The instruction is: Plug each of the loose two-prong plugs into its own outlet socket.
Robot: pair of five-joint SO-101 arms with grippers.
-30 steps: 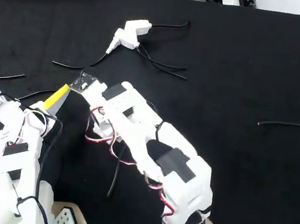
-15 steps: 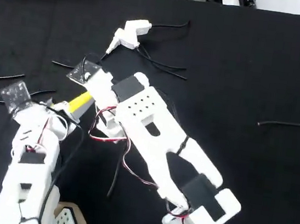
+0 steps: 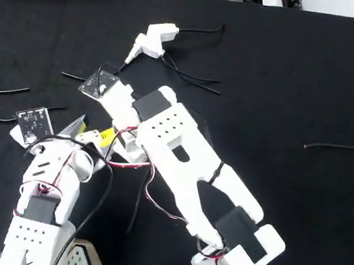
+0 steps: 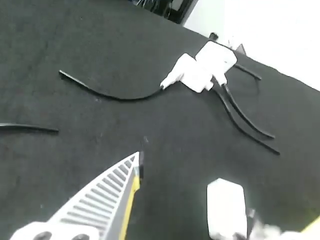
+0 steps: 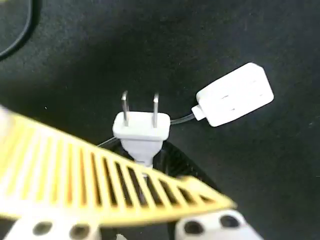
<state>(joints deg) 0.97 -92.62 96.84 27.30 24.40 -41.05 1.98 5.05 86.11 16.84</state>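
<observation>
Two-prong plug (image 5: 141, 129) clamped by its tail in right end effector (image 5: 220, 210), prongs apart from white outlet socket (image 5: 235, 95) lying near on black bench (image 5: 282, 170). Left end effector (image 3: 80, 131) just beside, fingers (image 4: 107, 192) spread. Farther back, two more white cord pieces (image 3: 153, 39) touching each other.

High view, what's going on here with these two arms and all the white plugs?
Two robot arms are working on plugging cords into sockets on a black table. The right arm stretches over the middle. Its wrist view has a loose two-prong plug right in front, prongs out, with a white outlet socket nearby, not yet joined. The left arm sits beside it. At the far side, one plug and socket pair looks already joined.
</observation>
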